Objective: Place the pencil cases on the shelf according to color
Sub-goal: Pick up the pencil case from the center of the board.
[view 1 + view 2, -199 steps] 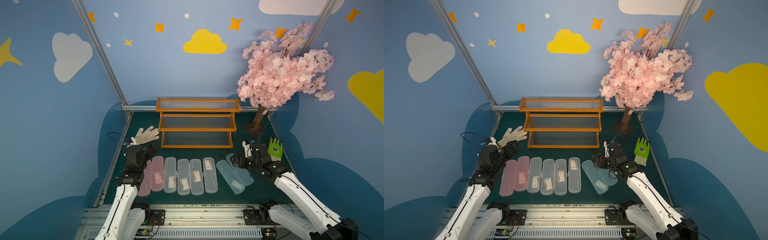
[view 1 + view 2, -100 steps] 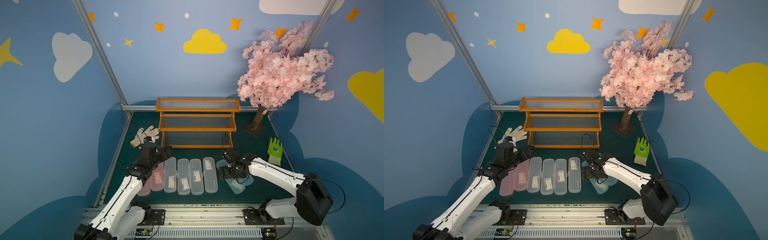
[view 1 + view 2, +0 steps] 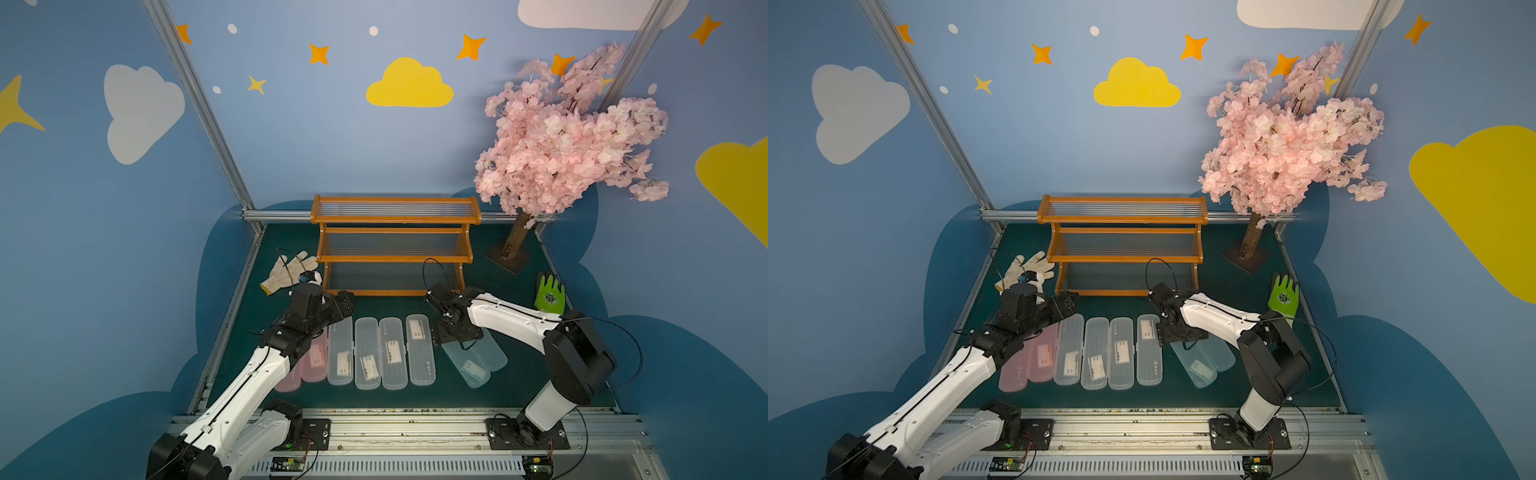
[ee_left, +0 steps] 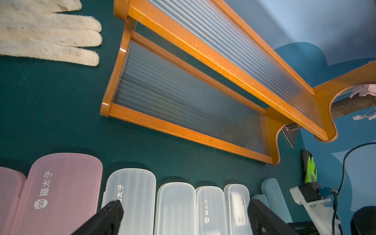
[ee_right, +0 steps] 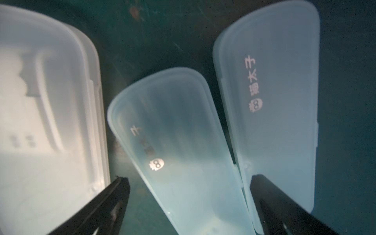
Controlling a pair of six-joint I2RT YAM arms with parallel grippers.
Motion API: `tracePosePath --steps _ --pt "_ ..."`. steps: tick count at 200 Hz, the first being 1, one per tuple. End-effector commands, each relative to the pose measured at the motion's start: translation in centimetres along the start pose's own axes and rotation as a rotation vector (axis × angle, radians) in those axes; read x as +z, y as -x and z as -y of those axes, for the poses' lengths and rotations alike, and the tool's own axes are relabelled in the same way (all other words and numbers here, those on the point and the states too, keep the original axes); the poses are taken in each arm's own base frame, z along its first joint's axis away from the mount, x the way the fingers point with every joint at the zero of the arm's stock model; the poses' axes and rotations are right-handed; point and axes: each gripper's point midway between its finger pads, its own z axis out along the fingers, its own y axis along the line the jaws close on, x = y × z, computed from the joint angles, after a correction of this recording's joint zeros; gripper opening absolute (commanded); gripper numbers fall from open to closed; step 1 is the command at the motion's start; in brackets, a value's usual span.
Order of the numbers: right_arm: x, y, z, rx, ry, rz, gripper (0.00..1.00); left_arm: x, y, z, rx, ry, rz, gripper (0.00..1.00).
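Observation:
Two pink pencil cases, several clear ones and two light blue ones lie in a row on the green mat. Behind them stands the orange-brown shelf, its tiers bare. My left gripper hangs open above the far ends of the clear cases, with nothing between its fingertips. My right gripper is open and low over the blue cases. Its fingers straddle the left blue case, and the other blue case lies beside it.
A white glove lies left of the shelf and a green glove at the right edge of the mat. A pink blossom tree stands on a dark base at the back right. Blue walls close in three sides.
Both arms have swung in from the mat's sides. The left gripper now hovers near the shelf's front left corner, and the right has come down over the blue cases.

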Motion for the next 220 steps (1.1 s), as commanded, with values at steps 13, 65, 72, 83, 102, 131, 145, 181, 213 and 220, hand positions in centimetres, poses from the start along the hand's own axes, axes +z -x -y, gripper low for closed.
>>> tracePosePath --steps 13,65,72,83,102,131,145,181,213,220 --pt "1.2 1.5 -0.4 0.025 0.073 -0.03 0.99 -0.1 1.1 1.5 0.028 -0.028 0.029 1.0" --pt "2.9 3.2 0.6 0.098 0.119 -0.047 0.95 0.5 1.1 2.0 0.042 -0.021 0.013 1.0" --pt "3.0 3.4 1.2 0.11 0.105 -0.047 0.94 0.6 1.0 2.1 0.043 -0.021 0.01 1.0" --pt "3.2 3.7 2.2 0.133 0.079 -0.041 0.93 0.7 1.1 2.2 0.043 -0.022 0.005 1.0" --pt "2.8 4.4 3.6 0.177 0.07 -0.019 0.92 0.9 1.0 2.5 0.042 -0.025 -0.005 1.0" --pt "0.3 5.1 2.6 0.133 0.143 0.05 0.93 1.1 0.8 2.8 0.051 -0.022 -0.024 1.0" --pt "-0.9 4.1 2.5 0.1 0.111 0.065 0.93 1.0 0.8 2.8 0.06 -0.016 -0.03 1.0" --pt "-1.4 -0.5 3.3 0.123 0.047 0.021 0.95 0.3 0.7 2.7 0.069 -0.018 -0.02 1.0" --pt "-1.0 -4.0 3.6 0.187 0.036 -0.025 0.96 -0.2 0.6 3.1 0.075 -0.039 -0.023 1.0" --pt "-0.8 -4.7 3.6 0.197 0.035 -0.036 0.96 -0.3 0.4 3.1 0.077 -0.041 -0.028 1.0"
